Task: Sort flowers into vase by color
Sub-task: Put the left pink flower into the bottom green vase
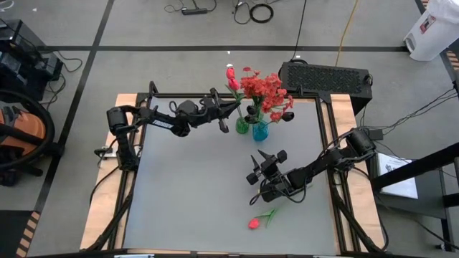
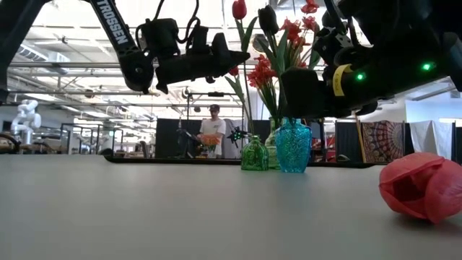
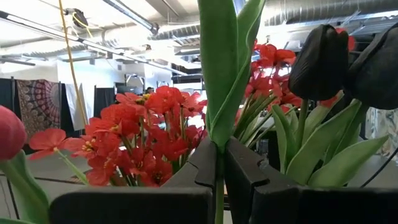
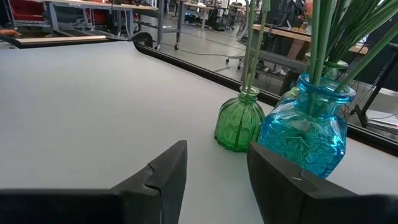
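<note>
Left gripper (image 1: 234,107) pinches thin green tulip stem (image 3: 219,186) above small ribbed green glass vase (image 1: 242,125), likely seating it. Right gripper (image 1: 269,159), fingers apart and empty, hovers near vase. Pinkish-red tulip bud (image 1: 254,223) lies unsorted, well apart from vase.

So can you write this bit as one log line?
left gripper: shut on green stem above green vase | right gripper: open, empty | pink tulip: on table
</note>
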You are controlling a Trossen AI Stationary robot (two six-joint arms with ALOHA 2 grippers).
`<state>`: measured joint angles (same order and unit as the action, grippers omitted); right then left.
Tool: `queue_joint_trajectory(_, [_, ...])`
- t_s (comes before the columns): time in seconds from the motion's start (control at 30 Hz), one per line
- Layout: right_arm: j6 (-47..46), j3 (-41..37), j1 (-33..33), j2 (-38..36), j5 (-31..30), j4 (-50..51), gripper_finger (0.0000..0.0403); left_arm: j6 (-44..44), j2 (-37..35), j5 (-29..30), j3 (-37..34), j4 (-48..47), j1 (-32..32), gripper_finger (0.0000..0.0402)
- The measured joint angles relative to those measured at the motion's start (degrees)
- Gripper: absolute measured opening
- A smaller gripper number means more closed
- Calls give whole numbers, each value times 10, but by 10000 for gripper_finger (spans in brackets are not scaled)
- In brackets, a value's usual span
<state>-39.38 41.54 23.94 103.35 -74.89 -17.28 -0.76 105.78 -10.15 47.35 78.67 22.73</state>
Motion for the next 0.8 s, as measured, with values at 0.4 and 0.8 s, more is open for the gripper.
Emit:
queue_joint_trajectory(0.4, [0, 0, 0, 0, 0, -2, 160, 5, 0, -1, 8, 3, 9, 17])
queue_joint_trajectory(0.8, [0, 0, 0, 0, 0, -2, 160, 4, -1, -5, 26, -33, 4, 17])
